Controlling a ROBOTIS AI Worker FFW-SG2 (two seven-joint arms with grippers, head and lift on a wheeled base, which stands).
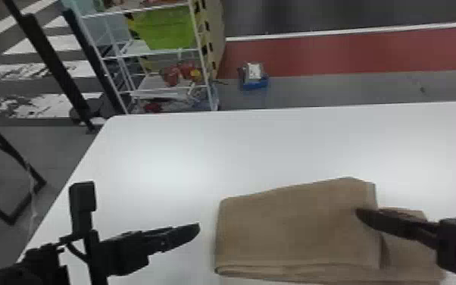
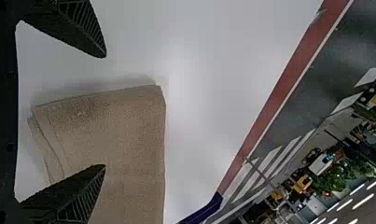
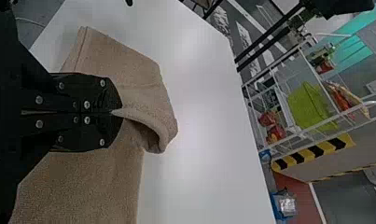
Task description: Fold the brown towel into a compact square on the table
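The brown towel (image 1: 295, 227) lies just beside the left gripper (image 1: 197, 227), its fingers spread, while the right gripper (image 3: 116, 112) pinches the towel's edge, so a sideways pull with nothing pinning the lower layers could skew the fold.

From where I stand, there's a white table (image 1: 238, 147) with a smooth top, its far edge straight and the far corners rounded, pale patches of light shining on it. The brown towel (image 1: 295, 227) lies on it toward the near side, right of the middle, folded in layers that show along its near edge. On the right, a lower part reaches out past the top layer, where a bit curls up. Its nearest stretch seems, as far as I can tell, to lie flat.
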